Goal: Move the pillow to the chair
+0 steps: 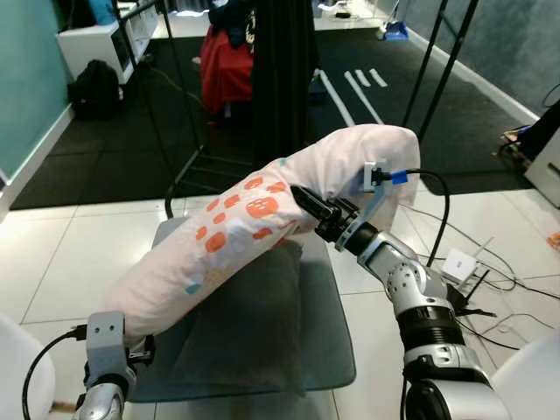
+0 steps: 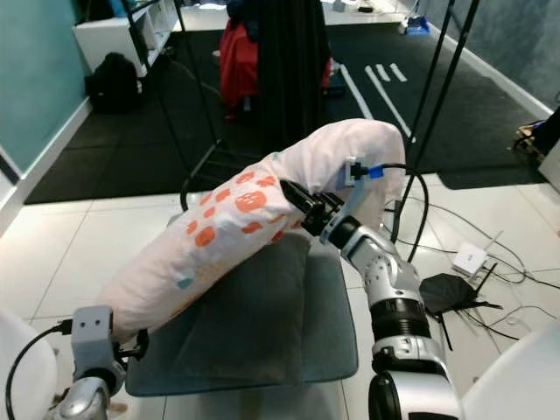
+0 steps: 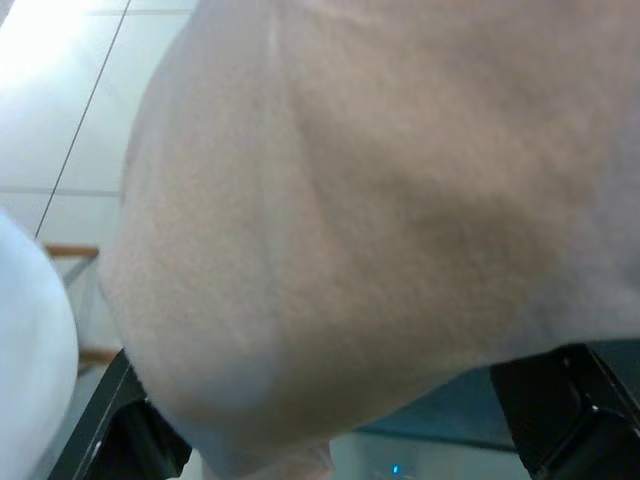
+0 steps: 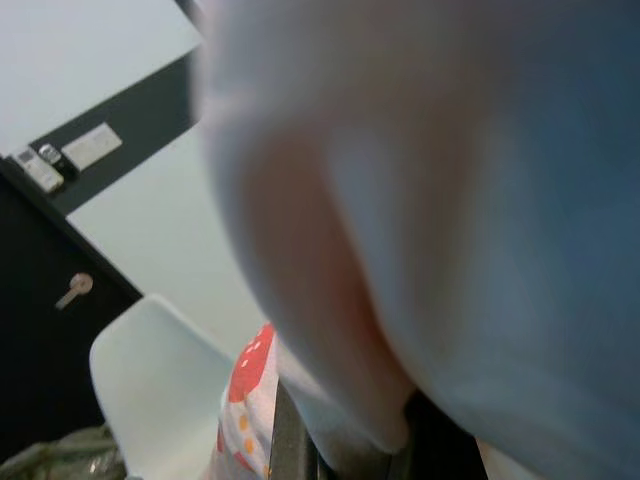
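Both claws pinch the pillow, the left claw at its near end and the right claw mid-length, holding it slanted just above the chair, so only lowering and release remain.

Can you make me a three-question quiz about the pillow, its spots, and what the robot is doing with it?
1. Where is the pillow?
A. on the floor
B. held up above the chair
C. on a shelf

2. What colour are the pillow's big spots?
A. orange-red
B. green
C. purple

3. What is the right gripper doing?
A. hanging idle
B. pressing into the pillow
C. holding a cup

Answers: 1 B, it hangs over the grey seat cushion. 2 A, orange-red blotches show on the white cover. 3 B, its black fingers dig into the pillow's side.
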Robot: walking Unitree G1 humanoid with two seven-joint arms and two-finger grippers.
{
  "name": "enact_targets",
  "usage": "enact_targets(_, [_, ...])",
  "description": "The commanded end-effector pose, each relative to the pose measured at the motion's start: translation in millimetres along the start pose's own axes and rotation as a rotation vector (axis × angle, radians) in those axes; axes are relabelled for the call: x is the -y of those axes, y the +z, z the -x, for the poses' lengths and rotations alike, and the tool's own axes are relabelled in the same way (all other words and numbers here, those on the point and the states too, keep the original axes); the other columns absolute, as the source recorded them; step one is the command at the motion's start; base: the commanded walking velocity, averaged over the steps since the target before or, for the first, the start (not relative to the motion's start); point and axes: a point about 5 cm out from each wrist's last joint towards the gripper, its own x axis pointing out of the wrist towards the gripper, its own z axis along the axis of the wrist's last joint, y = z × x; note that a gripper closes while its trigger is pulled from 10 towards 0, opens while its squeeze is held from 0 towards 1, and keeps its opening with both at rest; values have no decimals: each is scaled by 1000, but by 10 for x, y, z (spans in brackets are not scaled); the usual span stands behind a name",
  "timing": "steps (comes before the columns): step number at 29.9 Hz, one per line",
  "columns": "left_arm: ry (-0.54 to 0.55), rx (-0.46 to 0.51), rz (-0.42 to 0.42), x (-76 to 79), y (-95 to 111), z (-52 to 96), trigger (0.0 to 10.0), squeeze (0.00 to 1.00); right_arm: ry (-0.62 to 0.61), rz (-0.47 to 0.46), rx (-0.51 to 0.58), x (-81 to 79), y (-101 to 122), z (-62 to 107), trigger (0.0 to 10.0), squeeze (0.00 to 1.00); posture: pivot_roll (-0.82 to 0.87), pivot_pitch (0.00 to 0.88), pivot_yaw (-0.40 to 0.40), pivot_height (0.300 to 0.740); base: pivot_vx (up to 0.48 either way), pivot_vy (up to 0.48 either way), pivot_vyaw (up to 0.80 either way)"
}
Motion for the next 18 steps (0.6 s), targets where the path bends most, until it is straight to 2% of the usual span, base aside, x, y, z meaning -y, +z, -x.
enact_targets(1, [-4, -9, -9, 26, -26, 1, 10000, 0, 60, 22, 97, -81, 171, -64, 0, 78, -110, 105, 0, 740, 0, 0, 0])
enact_targets(12, [1, -11, -7, 35, -43, 1, 10000, 0, 158, 35, 125, -229, 298, -139, 0, 82, -112, 101, -4, 740, 0, 0, 0])
enact_targets(13, [2, -15, -3, 39, -56, 4, 10000, 0, 131, 50, 115, -208, 303, -132, 392, 24, -117, 100, -6, 740, 0, 0, 0])
enact_targets(14, [2, -15, -3, 39, -56, 4, 10000, 0, 131, 50, 115, -208, 303, -132, 392, 24, -117, 100, -6, 740, 0, 0, 0])
enact_targets(15, [3, -21, 5, 50, -72, 5, 10000, 0, 67, 76, 96, -138, 294, -112, 10000, 0, -122, 99, -10, 740, 0, 0, 0])
enact_targets(18, [3, -27, 11, 58, -81, 4, 10000, 0, 16, 88, 89, -72, 285, -87, 10000, 0, -124, 98, -11, 740, 0, 0, 0])
